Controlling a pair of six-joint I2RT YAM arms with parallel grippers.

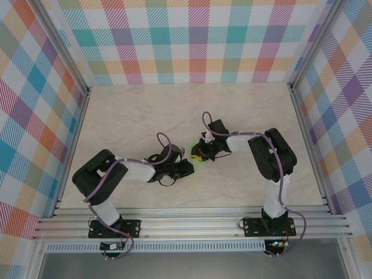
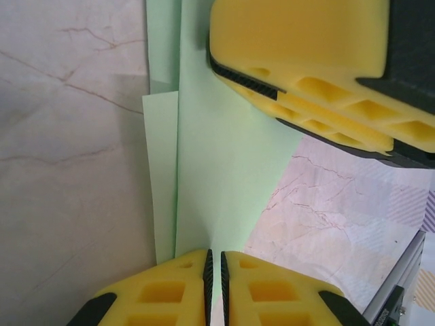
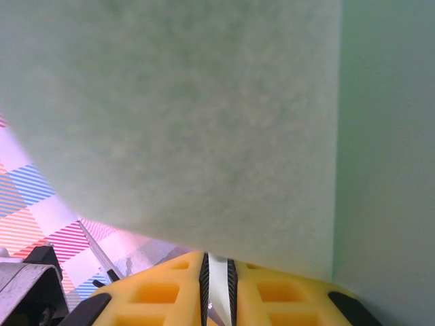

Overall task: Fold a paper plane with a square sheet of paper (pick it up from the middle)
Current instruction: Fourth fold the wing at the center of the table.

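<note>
Paper, top view: just a pale-green sliver over the middle of the worktop. Left tool and right tool almost meet there, one on each side of it.

Left wrist view: left tool is slightly open at the sheet's near edge. The sheet shows at least two overlapping layers with straight edges. It casts a shadow on the worktop, so it looks lifted. A yellow finger of the right tool sits at its far edge.

Right wrist view: right tool is narrow, its pads slightly apart, the sheet close before the lens.

Judgement: mid-fold, no dart shape yet. The next move calls for matching the edges, lowering the sheet to the worktop and pressing the crease, with one tool anchoring it.
</note>
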